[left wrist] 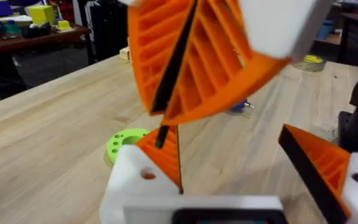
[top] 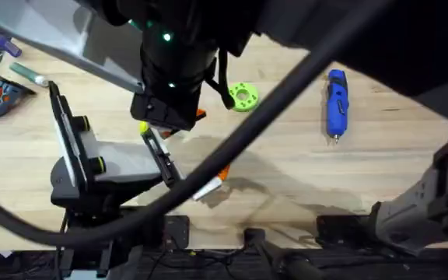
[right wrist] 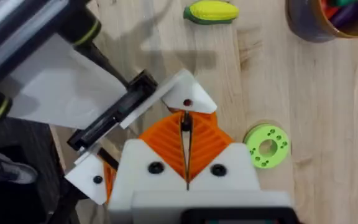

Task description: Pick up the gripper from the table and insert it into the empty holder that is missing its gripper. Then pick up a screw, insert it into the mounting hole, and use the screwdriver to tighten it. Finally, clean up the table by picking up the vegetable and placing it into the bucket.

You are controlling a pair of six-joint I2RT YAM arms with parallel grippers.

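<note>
Right gripper (right wrist: 185, 146) clamped on the gripper (right wrist: 185, 127), seating it into the holder (right wrist: 188, 93); light, rigid, ribbed, best pinched across flanks; left gripper (left wrist: 241, 162) apart.

Overhead view: screwdriver (top: 336, 103) on table (top: 286, 167) at upper right. Perforated disc (top: 243, 96) at upper centre, left of screwdriver, well apart. Right wrist view: vegetable (right wrist: 212, 12) left of bucket (right wrist: 328, 20), apart; disc below both, near frame centre-right.

Pale grained wood table (top: 379, 148); glossy blue plastic screwdriver (top: 336, 99); matt ribbed orange plastic gripper (right wrist: 187, 140).
</note>
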